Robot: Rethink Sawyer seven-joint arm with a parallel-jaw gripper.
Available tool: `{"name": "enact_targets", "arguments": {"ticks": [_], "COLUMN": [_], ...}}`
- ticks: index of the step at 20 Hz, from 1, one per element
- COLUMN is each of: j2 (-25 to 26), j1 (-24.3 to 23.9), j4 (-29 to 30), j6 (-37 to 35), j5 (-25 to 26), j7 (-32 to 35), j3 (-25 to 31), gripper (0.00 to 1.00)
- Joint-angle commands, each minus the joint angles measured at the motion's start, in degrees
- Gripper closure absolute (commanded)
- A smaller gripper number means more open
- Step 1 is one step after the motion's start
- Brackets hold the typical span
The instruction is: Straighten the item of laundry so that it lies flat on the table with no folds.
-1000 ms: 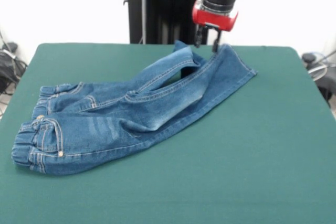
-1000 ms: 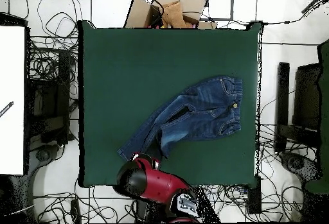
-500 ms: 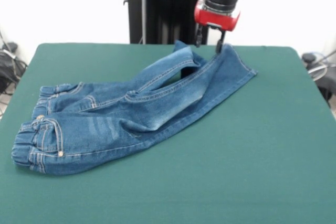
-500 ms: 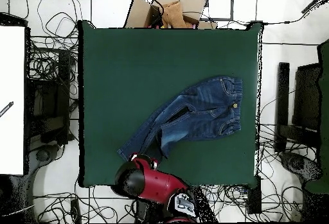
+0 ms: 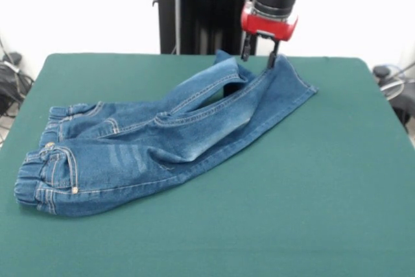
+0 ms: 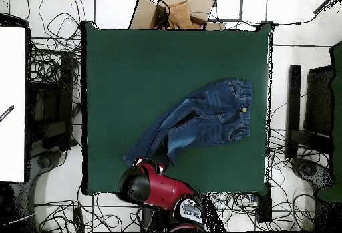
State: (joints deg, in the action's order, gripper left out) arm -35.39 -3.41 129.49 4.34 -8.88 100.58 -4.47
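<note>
Red and black gripper (image 5: 259, 58) poised with its two dark fingers spread apart, gripping nothing, tips just above the hem end of the small pair of blue denim jeans (image 5: 162, 141) with faded pale patches and tan stitching. Directly beneath the tips, the cuffs of both legs, one leg lying partly over the other with a fold where they cross. Stretching away from the gripper diagonally across the large table covered in plain dark green cloth (image 5: 311, 186), the rest of the garment, ending in the gathered elastic waistband at the far end, well apart from the fingers. In the overhead view, gripper (image 6: 152, 166) at the cuff end of the jeans (image 6: 200, 120), near the table (image 6: 133, 63) edge.
</note>
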Motion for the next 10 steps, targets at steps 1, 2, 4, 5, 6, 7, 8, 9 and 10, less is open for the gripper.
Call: {"name": "enact_targets", "arguments": {"ticks": [1, 2, 4, 5, 6, 7, 8, 9, 10], "j2": [4.9, 5.03, 4.93, 4.98, 5.18, 5.38, 6.02, 6.38, 6.68], "j1": [0.17, 0.11, 0.09, 0.02, 0.05, 0.08, 0.09, 0.13, -0.14], "j4": [-7.07, -7.28, -7.23, -7.21, -7.25, -7.3, -7.29, -7.43, -7.72], "j6": [2.65, 2.63, 2.59, 2.36, 2.67, 2.98, 3.76, 4.12, 4.14], "j5": [-3.56, -3.57, -3.56, -3.73, -3.64, -3.56, -3.35, -3.28, -3.19], "j7": [12.53, 12.54, 12.72, 12.92, 13.02, 13.12, 13.31, 13.36, 13.3], "j3": [2.95, 3.04, 3.13, 3.24, 3.34, 3.43, 3.59, 3.56, 3.72], "gripper": [0.0, 0.0, 0.0, 0.0, 0.0, 0.0, 0.0, 0.0, 0.0]}}
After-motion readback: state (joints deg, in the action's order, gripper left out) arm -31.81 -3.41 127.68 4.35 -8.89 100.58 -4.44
